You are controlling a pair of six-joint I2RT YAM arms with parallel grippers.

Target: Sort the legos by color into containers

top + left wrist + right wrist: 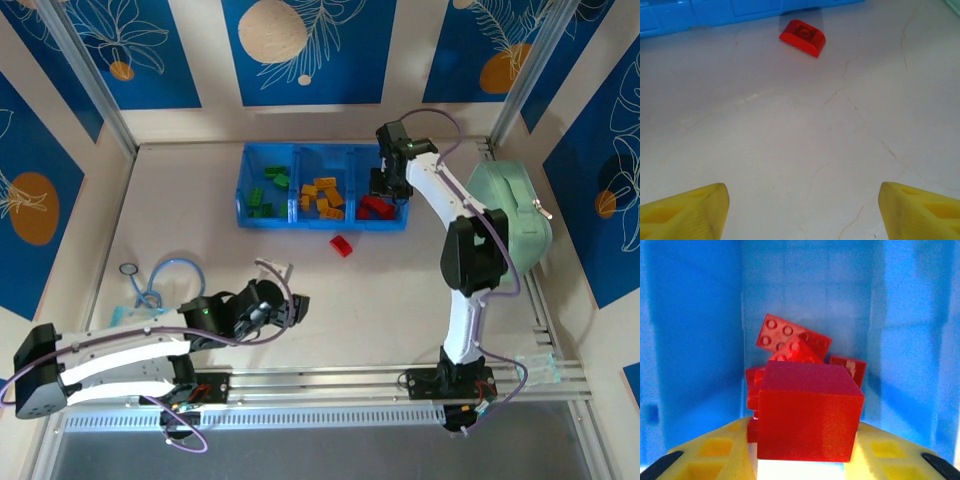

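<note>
The blue tray lies at the back of the table with three containers: green legos on the left, yellow-orange legos in the middle, red legos on the right. My right gripper hangs over the right container, shut on a red lego. Several red legos lie piled below and behind it. One loose red lego rests on the table just in front of the tray, and it lies ahead of my left gripper as the red lego. My left gripper is open, raised over bare table.
A mint-green zip case sits at the right edge beside the right arm. A loop of blue tubing and a small white piece lie at the left. A metal rail runs along the near edge.
</note>
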